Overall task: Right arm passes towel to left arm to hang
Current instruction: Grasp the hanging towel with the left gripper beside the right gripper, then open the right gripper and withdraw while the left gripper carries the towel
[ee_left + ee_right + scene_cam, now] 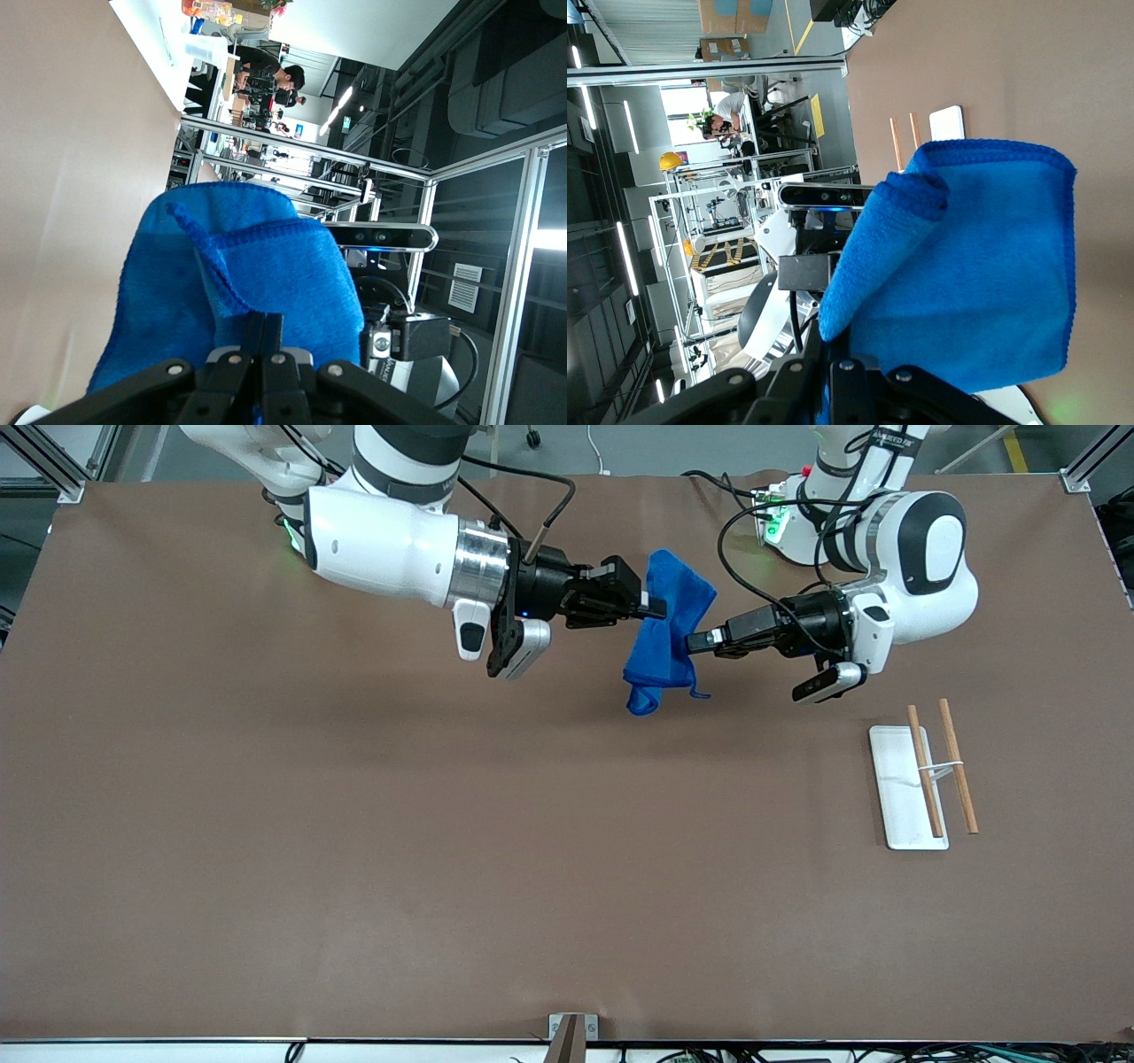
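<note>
Hanging lengthwise in the air above the worktop (266, 824), the towel (666, 633) is held between both hands: the right hand (657, 609) is closed on its upper part and the left hand (694, 640) is closed on its edge slightly lower, from the other face. The rack (926, 784) is seen well apart toward the left arm's end, so the left hand is judged the nearer carrier once the right hand is opened.

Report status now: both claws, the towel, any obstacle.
Right claw shut on towel, up over table. Left claw shut on towel too, lower down. Rack toward left arm's end, path open.
</note>
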Tool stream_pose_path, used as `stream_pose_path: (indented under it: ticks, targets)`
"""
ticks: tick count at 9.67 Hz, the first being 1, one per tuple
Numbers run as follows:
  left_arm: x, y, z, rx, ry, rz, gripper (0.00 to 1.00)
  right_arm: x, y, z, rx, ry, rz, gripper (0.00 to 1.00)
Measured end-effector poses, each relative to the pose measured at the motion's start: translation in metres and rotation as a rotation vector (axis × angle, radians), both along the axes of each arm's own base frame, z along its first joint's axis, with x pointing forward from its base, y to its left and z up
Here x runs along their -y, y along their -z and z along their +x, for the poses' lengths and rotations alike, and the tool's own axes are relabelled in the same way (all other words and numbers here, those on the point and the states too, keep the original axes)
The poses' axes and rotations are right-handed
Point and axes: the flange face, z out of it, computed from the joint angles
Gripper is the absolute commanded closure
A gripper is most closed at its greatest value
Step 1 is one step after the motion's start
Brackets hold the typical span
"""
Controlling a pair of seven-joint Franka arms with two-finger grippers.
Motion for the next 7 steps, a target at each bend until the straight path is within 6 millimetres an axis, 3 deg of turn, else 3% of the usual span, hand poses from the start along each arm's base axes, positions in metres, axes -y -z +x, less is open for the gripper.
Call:
stream_pose_path:
  ticks: [2, 3, 5, 7]
  targets:
    - [-0.003, -0.001, 0.002, 0.005, 0.033, 0.046, 1.0, 0.006, 0.003, 0.002, -0.011, -0.036, -0.019, 0.0]
    - [-0.009, -0.004, 0.006, 0.004, 0.046, 0.07, 1.0, 0.025, 0.005, 0.013, 0.001, -0.077, -0.071, 0.0]
    - [-0.021, -0.007, 0.015, 0.029, 0.086, 0.153, 1.0, 0.098, 0.012, 0.045, 0.04, -0.148, -0.298, 0.0]
    - [-0.052, -0.017, 0.027, 0.057, 0.136, 0.306, 1.0, 0.183, 0.016, 0.067, 0.072, -0.162, -0.608, 0.0]
